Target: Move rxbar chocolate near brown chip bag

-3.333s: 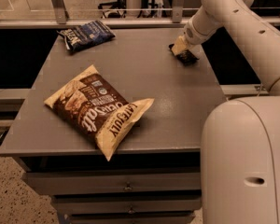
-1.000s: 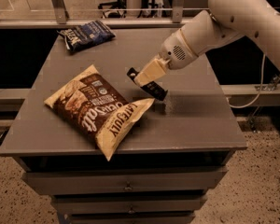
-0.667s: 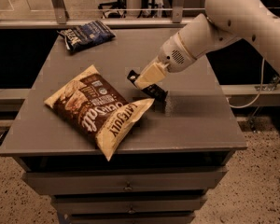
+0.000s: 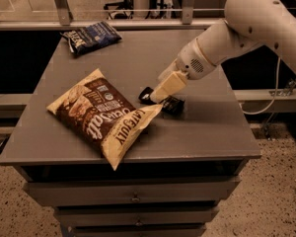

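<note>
The brown chip bag [image 4: 101,115] lies on the left-front part of the grey table [image 4: 202,137], its cream-yellow end pointing to the front edge. The rxbar chocolate [image 4: 173,105], a small flat black bar, is right beside the bag's upper right end, low at the table top. It rests on the surface. My gripper [image 4: 156,98] reaches down from the right with its cream fingers [image 4: 166,85] open over the bar. The fingers cover the bar's middle.
A smaller dark-blue chip bag [image 4: 91,36] lies at the table's far left corner. A railing runs behind the table. Drawers [image 4: 133,196] sit below the table top. My white arm [image 4: 246,23] spans the right side.
My gripper has carried the black bar from the table's far right to the middle, then lowered it down and left until it is next to the brown chip bag.
</note>
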You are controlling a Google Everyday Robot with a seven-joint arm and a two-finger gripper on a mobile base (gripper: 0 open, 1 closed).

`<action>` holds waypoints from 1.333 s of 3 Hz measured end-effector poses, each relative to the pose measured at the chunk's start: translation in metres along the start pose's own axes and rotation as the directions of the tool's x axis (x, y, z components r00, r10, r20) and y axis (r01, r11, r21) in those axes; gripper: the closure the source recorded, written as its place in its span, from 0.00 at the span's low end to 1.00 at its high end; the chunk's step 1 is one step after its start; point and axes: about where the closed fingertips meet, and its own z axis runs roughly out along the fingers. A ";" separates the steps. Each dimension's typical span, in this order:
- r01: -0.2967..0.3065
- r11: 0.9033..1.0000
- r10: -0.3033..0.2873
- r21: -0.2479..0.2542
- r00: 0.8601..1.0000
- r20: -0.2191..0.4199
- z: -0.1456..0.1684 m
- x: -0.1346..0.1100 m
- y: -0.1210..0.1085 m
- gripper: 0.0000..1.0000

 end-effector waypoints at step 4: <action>-0.038 0.994 0.020 0.101 0.984 0.176 -0.114 0.059 -0.085 0.00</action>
